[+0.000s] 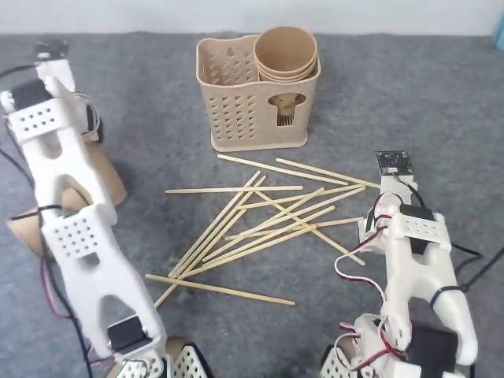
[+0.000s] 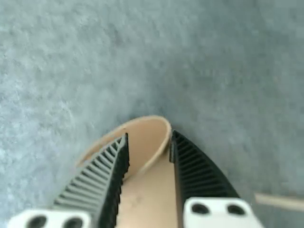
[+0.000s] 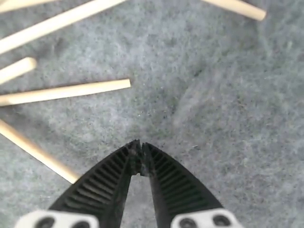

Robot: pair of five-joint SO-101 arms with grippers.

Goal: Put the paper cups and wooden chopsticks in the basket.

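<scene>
Far left, loose cups (image 1: 109,179) are half hidden under the left arm (image 1: 63,173). At the wrist, the left gripper (image 2: 149,135) is seen with its jaws set apart around a cup (image 2: 142,190): one finger (image 2: 107,171) is placed in the mouth, the other outside the wall. Mid-table, a stack of cups (image 1: 285,51) is already parked in the basket (image 1: 252,106), with chopsticks (image 1: 236,190) scattered on the carpet (image 1: 394,102) in front. On the right, the right gripper (image 3: 140,145) is pinched together on nothing, with chopstick ends lying just beside it, untouched.
</scene>
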